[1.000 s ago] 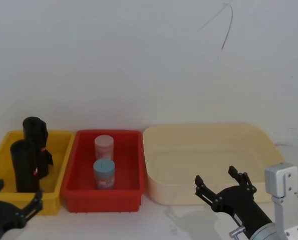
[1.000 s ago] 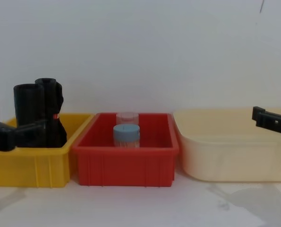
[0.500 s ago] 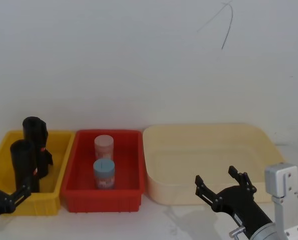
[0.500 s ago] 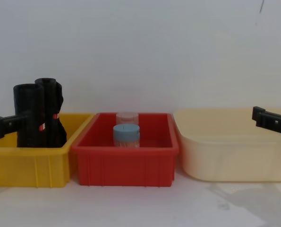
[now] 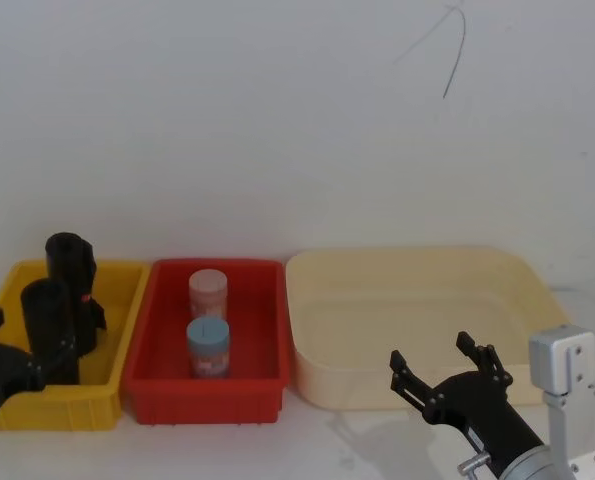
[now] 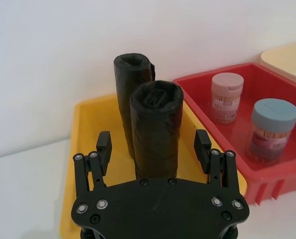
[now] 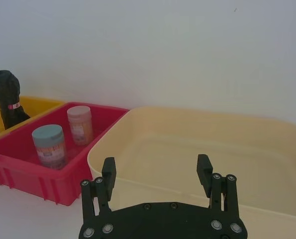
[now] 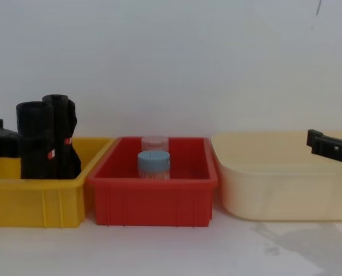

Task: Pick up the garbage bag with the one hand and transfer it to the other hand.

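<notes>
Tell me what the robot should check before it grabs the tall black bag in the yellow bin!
1. Left gripper open: ok.
2. Bag centred between its fingers: ok, judging by the left wrist view.
3. Bag standing upright in the yellow bin: ok.
4. Gap between the bag and the other roll behind it: cannot tell; they look very close.
5. Right gripper open, by the cream tub: ok.
</notes>
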`<state>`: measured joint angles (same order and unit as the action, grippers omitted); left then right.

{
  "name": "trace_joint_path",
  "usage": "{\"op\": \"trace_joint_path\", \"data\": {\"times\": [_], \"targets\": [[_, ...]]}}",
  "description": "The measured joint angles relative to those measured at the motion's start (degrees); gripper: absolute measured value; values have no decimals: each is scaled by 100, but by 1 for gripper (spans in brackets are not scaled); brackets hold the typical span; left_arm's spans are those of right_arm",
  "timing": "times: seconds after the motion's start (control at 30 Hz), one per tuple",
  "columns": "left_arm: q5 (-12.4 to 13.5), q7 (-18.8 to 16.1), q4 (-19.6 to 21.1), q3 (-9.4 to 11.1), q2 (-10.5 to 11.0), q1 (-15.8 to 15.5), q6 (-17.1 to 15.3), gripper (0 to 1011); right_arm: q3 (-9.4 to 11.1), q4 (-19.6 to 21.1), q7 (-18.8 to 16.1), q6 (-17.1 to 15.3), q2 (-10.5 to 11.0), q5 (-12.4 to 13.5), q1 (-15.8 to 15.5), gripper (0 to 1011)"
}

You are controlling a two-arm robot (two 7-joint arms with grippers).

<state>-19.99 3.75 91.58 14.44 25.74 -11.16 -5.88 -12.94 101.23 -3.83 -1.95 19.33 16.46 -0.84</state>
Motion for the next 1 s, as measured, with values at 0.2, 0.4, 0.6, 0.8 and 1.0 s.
{"op": "trace_joint_path", "data": {"times": [0.2,0.4,0.6,0.8,1.0], "targets": [[151,100,-339,137,-77,-346,-55,1001,0,0,0,0,0,0,0,1000],[276,160,-632,248,-152,-599,-56,996,0,0,0,0,0,0,0,1000],[400,232,-914,349,-247,-815,-15,852,0,0,0,0,0,0,0,1000],[460,273,-1050,398,-303,-921,5,711,0,0,0,0,0,0,0,1000],[499,290,-1080,409,-322,-948,8,513,0,0,0,0,0,0,0,1000]]}}
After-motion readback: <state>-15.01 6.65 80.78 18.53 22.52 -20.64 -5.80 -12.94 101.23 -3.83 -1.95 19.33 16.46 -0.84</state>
